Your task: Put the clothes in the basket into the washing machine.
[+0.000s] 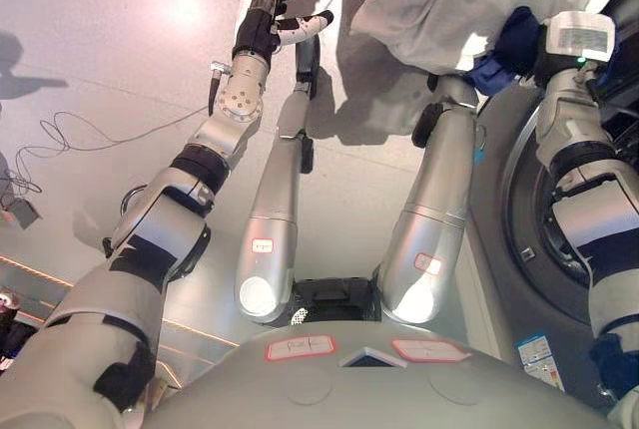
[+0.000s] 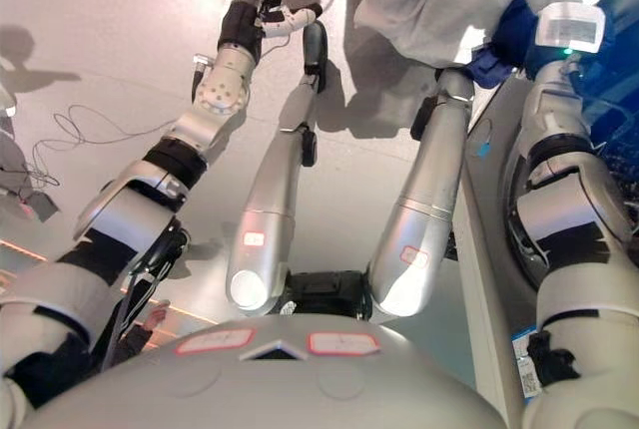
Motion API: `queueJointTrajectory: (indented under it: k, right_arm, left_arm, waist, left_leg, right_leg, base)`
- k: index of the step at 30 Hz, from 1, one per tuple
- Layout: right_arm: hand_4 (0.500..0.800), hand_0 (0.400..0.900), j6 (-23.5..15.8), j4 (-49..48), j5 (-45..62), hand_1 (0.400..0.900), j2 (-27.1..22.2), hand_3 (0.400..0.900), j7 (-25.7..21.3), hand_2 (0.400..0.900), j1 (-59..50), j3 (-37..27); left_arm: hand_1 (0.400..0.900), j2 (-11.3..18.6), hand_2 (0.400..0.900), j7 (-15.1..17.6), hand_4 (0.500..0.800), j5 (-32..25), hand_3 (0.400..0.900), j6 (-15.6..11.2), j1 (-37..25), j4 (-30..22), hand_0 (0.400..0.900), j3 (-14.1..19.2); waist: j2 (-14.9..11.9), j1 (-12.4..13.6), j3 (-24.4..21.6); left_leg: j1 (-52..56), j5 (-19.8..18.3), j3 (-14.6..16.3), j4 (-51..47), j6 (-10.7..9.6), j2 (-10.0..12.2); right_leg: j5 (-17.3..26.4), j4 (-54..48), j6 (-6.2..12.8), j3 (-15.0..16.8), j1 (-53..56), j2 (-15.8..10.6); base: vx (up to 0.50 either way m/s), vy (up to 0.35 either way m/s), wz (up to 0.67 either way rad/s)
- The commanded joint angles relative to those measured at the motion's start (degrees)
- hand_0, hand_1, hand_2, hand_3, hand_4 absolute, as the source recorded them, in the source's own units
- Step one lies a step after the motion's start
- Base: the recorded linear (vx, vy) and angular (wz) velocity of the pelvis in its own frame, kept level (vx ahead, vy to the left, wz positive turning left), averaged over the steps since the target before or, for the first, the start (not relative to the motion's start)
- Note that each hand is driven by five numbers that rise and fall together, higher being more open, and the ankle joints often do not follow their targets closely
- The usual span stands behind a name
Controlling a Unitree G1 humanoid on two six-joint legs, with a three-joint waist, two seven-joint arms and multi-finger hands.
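Left hand: fingers spread, empty, raised over the floor.
Right hand: fingers hidden in grey cloth; grip unclear.
Washing machine: its round opening is plainer in the left eye view.

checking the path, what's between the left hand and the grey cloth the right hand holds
Only bare floor under the cloth's shadow lies between the open left hand and the grey cloth held up by the right hand, seen in both eye views.

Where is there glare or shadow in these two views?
Left eye view: a bright glare spot on the floor near the top left, and the grey garment throws a dark shadow on the floor below it. Right eye view: the garment's top right edge is washed out by light, and the same shadow falls beneath it.
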Motion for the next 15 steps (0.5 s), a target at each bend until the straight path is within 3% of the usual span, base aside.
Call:
queueJointTrajectory:
  k: [1,15]
  right_arm:
    - [0.500,0.400,2.73,1.78,0.42,0.400,-5.62,0.400,-0.23,0.400,5.12,3.51]
    - [0.500,0.400,2.36,1.91,3.16,0.400,-5.27,0.400,-1.16,0.400,3.91,2.07]
  left_arm:
    - [0.900,4.18,0.900,2.04,0.800,-1.67,0.900,-3.27,3.70,-4.14,0.900,3.21]
    - [0.900,2.46,0.900,2.81,0.800,-1.10,0.900,-3.06,4.67,-4.28,0.900,3.08]
  waist:
    - [0.14,-1.32,-0.99]
    - [0.38,-0.85,-0.99]
  left_leg:
    - [-2.74,-19.34,1.26,17.88,0.27,0.16]
    - [-1.97,-19.17,1.79,17.66,0.30,0.25]
  right_leg:
    - [20.97,-20.06,-0.15,3.28,-2.47,-0.01]
    - [20.34,-19.56,-0.23,2.97,-2.15,-0.32]
  base:
    - [0.00,0.000,0.00]
    - [0.01,0.009,-0.03]
